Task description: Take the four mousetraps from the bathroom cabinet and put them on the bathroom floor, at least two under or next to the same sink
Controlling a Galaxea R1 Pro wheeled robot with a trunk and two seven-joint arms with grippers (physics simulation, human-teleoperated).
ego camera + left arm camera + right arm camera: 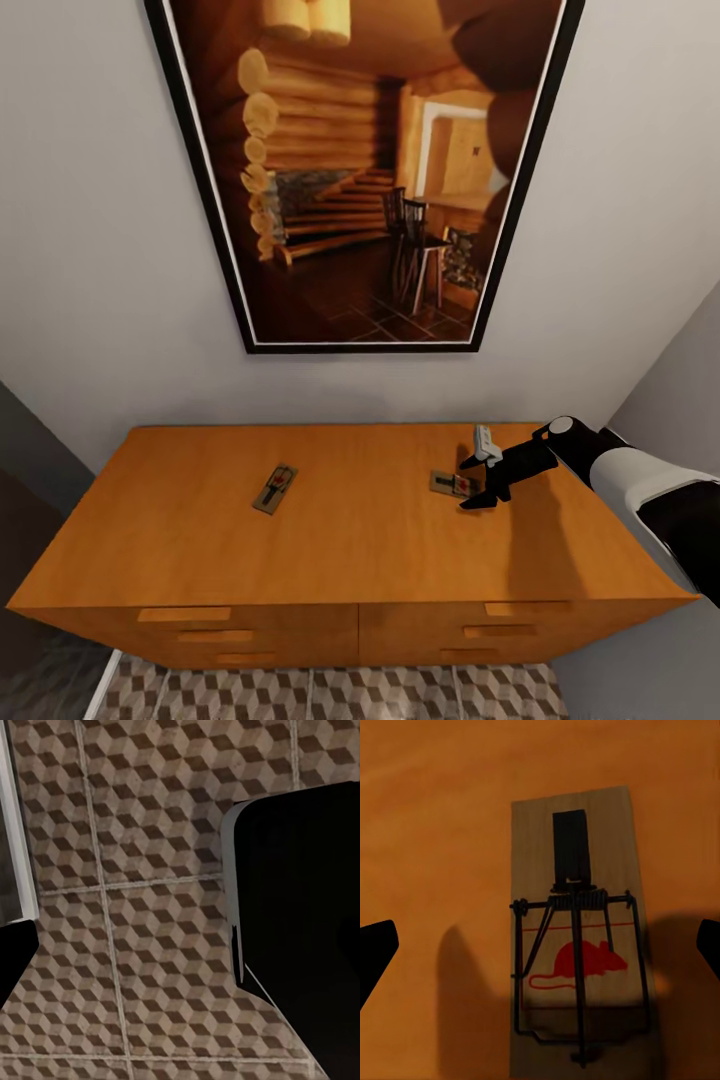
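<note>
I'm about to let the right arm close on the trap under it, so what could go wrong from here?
The mousetrap lies flat on the cabinet top, so the open right gripper might scrape the wood or pinch only the wire parts and let it slip. The fingertips straddle it widely, so an off-centre close may push it aside. A second mousetrap waits further left, likely a longer reach.

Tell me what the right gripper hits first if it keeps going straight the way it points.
Most likely the mousetrap lying flat on the cabinet: the right gripper points down at it, open, its fingers apart on either side. How far above it hangs is unclear.
</note>
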